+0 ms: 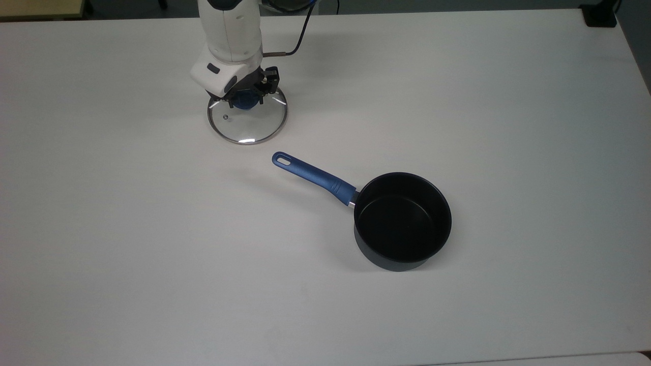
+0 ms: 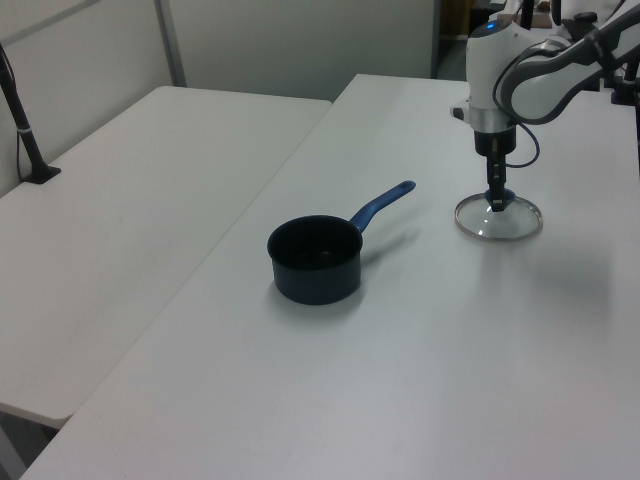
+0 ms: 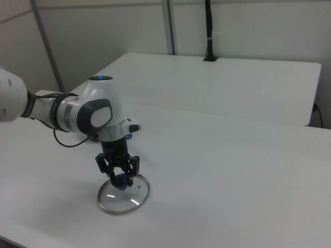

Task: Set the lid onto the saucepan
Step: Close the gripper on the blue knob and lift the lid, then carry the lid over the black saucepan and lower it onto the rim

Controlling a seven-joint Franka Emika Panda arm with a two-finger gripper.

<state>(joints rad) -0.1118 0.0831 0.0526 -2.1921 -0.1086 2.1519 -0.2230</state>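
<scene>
The glass lid (image 1: 247,124) with its blue knob lies flat on the white table toward the top view's upper left; I also see the lid (image 2: 498,218) in the left view and the lid (image 3: 124,196) in the right view. My gripper (image 1: 245,96) points straight down over the knob, closed on it, one finger on each side of it. It reads the same for the gripper (image 2: 496,200) and the gripper (image 3: 120,178). The dark saucepan (image 1: 402,218) stands upright and empty to the top view's lower right, its blue handle (image 1: 313,175) pointing toward the lid. In the left view the saucepan (image 2: 315,260) is left of the lid.
The white table (image 1: 152,254) is bare around both objects. A black mount (image 1: 600,15) sits at the far right corner in the top view. A second white table (image 2: 130,200) with a black pole (image 2: 20,120) stands beside this one.
</scene>
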